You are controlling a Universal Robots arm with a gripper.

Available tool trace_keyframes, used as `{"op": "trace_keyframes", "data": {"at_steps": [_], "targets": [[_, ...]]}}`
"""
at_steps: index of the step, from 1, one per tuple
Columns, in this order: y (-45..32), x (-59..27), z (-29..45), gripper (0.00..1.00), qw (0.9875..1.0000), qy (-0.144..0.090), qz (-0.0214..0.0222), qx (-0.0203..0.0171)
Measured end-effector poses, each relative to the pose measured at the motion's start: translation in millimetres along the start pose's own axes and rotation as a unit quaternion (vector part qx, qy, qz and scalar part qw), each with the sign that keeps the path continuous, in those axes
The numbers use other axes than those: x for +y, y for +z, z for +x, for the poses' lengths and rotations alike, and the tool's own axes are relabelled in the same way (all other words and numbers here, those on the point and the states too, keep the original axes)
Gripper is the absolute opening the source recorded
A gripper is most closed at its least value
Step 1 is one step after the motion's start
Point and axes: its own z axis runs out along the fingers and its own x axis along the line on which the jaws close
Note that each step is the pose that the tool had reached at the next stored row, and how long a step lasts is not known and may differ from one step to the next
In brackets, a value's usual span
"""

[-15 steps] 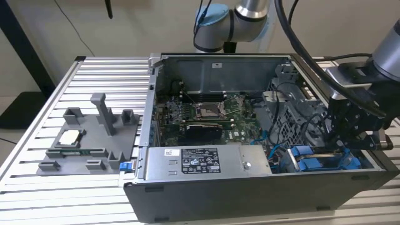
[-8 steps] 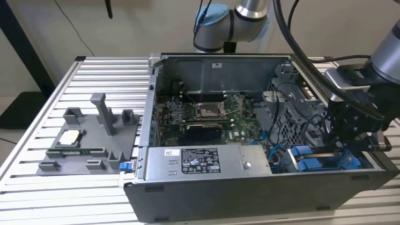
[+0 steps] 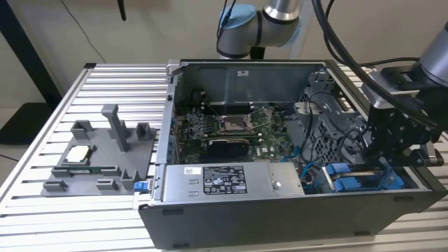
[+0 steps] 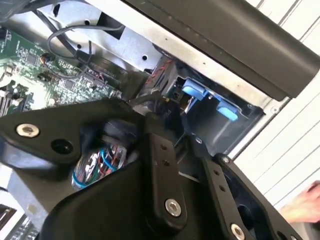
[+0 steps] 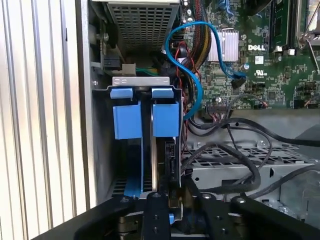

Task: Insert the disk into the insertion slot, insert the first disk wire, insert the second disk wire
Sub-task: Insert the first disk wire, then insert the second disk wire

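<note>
Gripper (image 3: pixel 389 164) is hanging at lower right of the exterior view, inside the PC case (image 3: pixel 280 223), and is clenching a disk (image 5: pixel 167 155) wire's plug. Disk is standing on edge in the insertion slot (image 5: pixel 126 120), next to its blue tabs.

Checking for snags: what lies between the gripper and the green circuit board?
In the first wrist view, black cables over a perforated grey metal cage lie between gripper and circuit board.
</note>
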Motion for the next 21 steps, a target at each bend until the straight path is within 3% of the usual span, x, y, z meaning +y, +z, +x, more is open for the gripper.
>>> {"op": "trace_keyframes", "data": {"at_steps": [7, 13, 14, 15, 18, 19, 21], "targets": [[-29.0, -0.4, -3.0, 0.27, 1.0000, 0.000, -0.0002, 0.0003], [-43.7, 0.2, -7.0, 0.27, 1.0000, 0.000, -0.0003, -0.0034], [-44.2, 0.3, -7.4, 0.27, 1.0000, 0.000, -0.0003, -0.0070], [-44.2, 0.4, -7.5, 0.27, 0.9999, 0.000, -0.0002, -0.0146], [-44.2, 0.4, -7.7, 0.27, 0.9991, 0.001, 0.0021, -0.0419], [-44.2, -0.8, -7.8, 0.27, 0.9988, 0.001, 0.0023, -0.0481], [-43.5, -6.9, -7.9, 0.27, 0.9987, 0.001, 0.0023, -0.0503]]}}
